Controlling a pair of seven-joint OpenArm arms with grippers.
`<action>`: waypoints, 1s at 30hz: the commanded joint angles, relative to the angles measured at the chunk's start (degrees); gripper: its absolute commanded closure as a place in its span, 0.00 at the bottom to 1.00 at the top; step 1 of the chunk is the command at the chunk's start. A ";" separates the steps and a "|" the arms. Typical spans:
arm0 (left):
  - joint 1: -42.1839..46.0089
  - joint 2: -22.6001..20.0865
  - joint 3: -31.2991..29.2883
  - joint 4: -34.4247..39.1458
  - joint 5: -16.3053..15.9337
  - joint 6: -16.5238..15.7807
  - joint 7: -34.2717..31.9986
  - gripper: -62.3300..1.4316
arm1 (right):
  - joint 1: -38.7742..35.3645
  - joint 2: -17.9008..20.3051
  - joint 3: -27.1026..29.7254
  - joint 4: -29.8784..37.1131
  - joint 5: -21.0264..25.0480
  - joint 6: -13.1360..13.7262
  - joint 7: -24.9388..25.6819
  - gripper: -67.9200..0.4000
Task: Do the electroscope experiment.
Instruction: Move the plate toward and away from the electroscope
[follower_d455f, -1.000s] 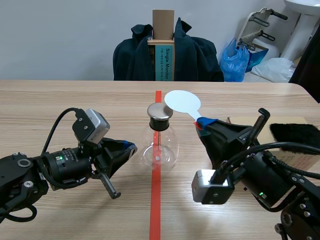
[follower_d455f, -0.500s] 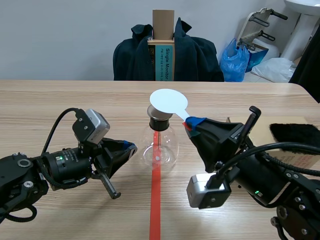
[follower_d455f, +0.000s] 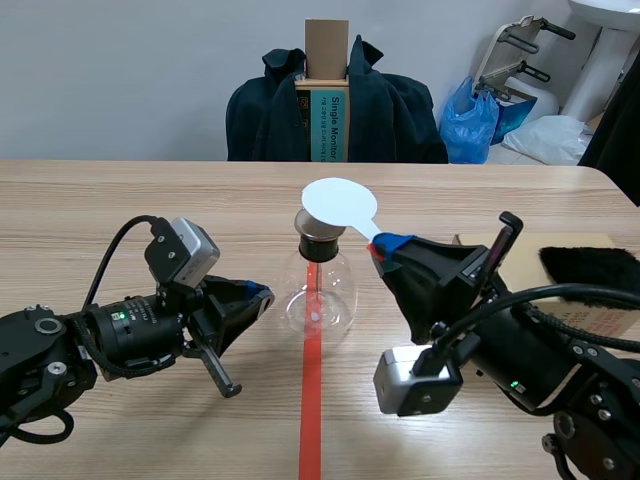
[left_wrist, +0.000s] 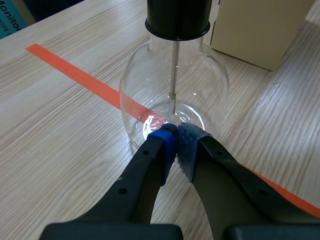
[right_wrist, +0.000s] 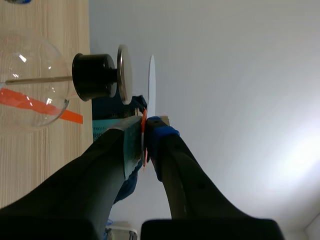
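Observation:
The electroscope, a clear glass flask (follower_d455f: 319, 290) with a black stopper and a metal top disc (follower_d455f: 321, 232), stands on the red tape line at the table's middle. My right gripper (follower_d455f: 385, 247) is shut on the red handle of a white round paddle (follower_d455f: 339, 206), which hovers flat just over the top disc. In the right wrist view the paddle (right_wrist: 151, 85) is edge-on, a small gap from the disc (right_wrist: 123, 74). My left gripper (left_wrist: 175, 137) rests shut on nothing, its blue pads just short of the flask's (left_wrist: 175, 95) lower wall.
A cardboard box (follower_d455f: 565, 285) with black fur cloth (follower_d455f: 592, 264) on it sits at the right behind my right arm. A chair draped with a dark jacket (follower_d455f: 335, 105) stands across the table.
My right gripper carried the white paddle left and slightly up, from beside the flask to over its top disc, and is now starting back right. The left arm stayed put.

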 joint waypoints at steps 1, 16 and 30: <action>-0.33 -0.17 -0.37 1.18 -0.59 0.28 -0.81 0.95 | 0.96 0.31 0.04 0.79 0.61 -0.44 -1.86 0.98; -0.33 -0.17 -0.37 1.18 -0.59 0.28 -0.81 0.95 | 0.96 0.33 0.07 0.79 0.63 -0.42 -22.60 0.98; -0.33 -0.17 -0.37 1.18 -0.59 0.28 -0.81 0.95 | 0.98 0.33 0.04 0.79 -0.90 -0.42 -11.52 0.98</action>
